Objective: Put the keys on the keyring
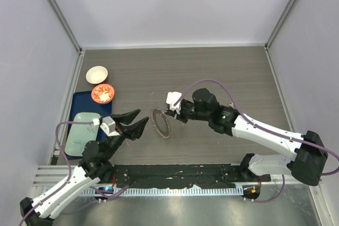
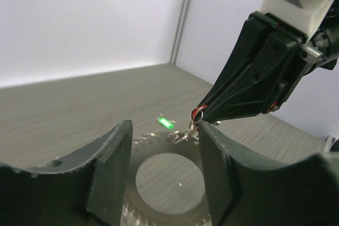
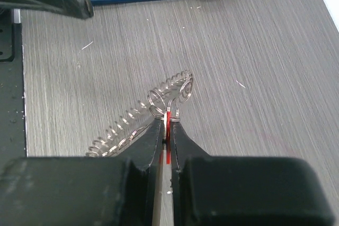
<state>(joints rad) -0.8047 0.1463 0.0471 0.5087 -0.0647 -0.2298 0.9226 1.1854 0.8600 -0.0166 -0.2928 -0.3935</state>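
White bowl (image 1: 97,74); orange bowl (image 1: 103,93); blue tray (image 1: 81,102)

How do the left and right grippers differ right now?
The left gripper is open and holds nothing; the right gripper is shut on the red key. The left gripper sits apart from the keyring, on its left side; the right gripper's tips are right at the keyring's edge. Both point toward the keyring.

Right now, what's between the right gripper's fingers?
A red key, pinched edge-on in the right gripper, wire loops at its tip beside the keyring. The fingers hide the rest.
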